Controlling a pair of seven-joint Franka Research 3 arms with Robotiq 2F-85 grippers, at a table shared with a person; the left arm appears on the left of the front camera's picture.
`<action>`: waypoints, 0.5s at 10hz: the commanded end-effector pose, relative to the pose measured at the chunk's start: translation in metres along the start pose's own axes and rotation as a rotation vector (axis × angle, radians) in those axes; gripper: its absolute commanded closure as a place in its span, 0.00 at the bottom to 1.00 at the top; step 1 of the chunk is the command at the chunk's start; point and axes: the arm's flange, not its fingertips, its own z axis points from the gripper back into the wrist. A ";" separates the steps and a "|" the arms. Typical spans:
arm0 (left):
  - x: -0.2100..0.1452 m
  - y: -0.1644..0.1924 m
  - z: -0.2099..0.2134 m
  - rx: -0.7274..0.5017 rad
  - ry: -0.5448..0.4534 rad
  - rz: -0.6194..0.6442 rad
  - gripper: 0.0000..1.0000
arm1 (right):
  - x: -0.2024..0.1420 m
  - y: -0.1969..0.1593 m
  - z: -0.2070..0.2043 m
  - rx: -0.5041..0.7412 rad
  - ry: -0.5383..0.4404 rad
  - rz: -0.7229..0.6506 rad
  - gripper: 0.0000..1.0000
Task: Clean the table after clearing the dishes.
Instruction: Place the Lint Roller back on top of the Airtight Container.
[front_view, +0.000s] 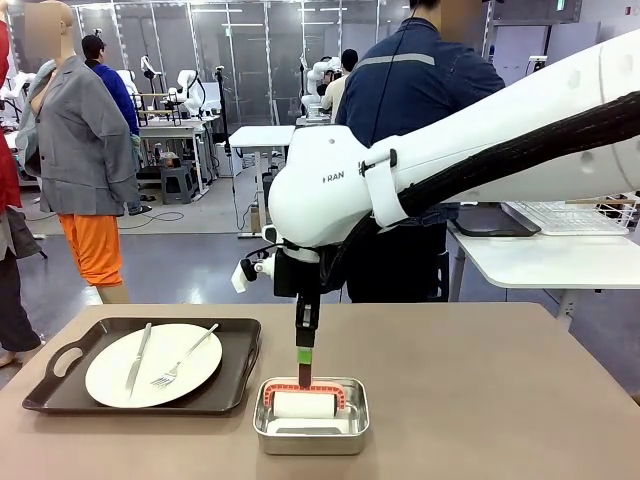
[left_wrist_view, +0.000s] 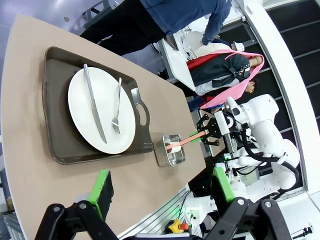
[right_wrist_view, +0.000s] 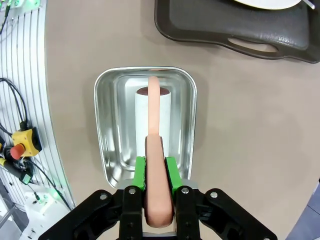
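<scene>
setting the roller (right_wrist_view: 141, 120) down in its pan (right_wrist_view: 107, 130) looks next; right claw (right_wrist_view: 155, 171) clenched on the handle (right_wrist_view: 154, 115), left claw (left_wrist_view: 161, 186) released, plate (front_view: 110, 380) uncleared

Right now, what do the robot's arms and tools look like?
The right arm is smooth, rounded and white, with small dark lettering and a black ribbed hose strapped along it by a white band. The right tool and left tool are black, with jointed links and bright green pads.
</scene>
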 end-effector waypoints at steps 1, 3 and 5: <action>-0.002 -0.001 0.003 -0.012 -0.004 -0.008 0.00 | 0.005 -0.010 -0.006 0.020 0.021 0.008 0.79; -0.002 -0.001 0.003 -0.012 -0.004 -0.008 0.00 | 0.003 -0.019 -0.019 0.056 0.031 0.043 0.79; -0.002 -0.001 0.003 -0.012 -0.004 -0.008 0.00 | 0.000 -0.025 -0.024 0.053 0.037 0.048 0.79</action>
